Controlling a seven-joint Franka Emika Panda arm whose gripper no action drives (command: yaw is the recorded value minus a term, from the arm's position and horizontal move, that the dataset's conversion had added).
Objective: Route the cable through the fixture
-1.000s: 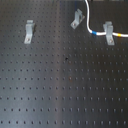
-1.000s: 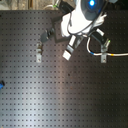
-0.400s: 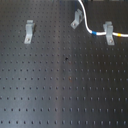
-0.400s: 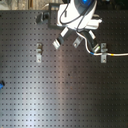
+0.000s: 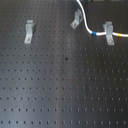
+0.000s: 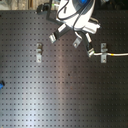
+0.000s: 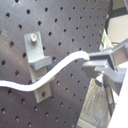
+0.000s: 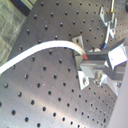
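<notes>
Three metal clips stand on the black pegboard (image 5: 60, 90): in the first exterior view's left sits the left clip (image 5: 29, 31), far centre the middle clip (image 5: 76, 19), and to the first exterior view's right the right clip (image 5: 108, 32). Nothing else crowds the board but a small dark speck (image 5: 66, 59) near its middle.

The cable (image 5: 86, 26) comes down from the far edge beside the middle clip, bends toward the first exterior view's right, shows its blue band (image 5: 93, 33) just before the right clip, passes at that clip and runs on white, with a short yellow (image 5: 120, 36) band, to the edge.

My gripper (image 8: 89, 61) cannot be seen in the first exterior view at all. In the second exterior view my arm (image 6: 75, 12) hangs over the far part of the board and covers the middle clip's surroundings (the white cord is lost under me there), while the yellow stretch leaves the right clip toward the second exterior view's right. A small blue thing (image 6: 1, 84) shows at the second exterior view's left edge, too small to identify.

In the first wrist view the cable lies across a clip (image 7: 38, 62) and passes between my fingers (image 7: 100, 67); the second wrist view agrees. My fingers are pinched together on the cable.
</notes>
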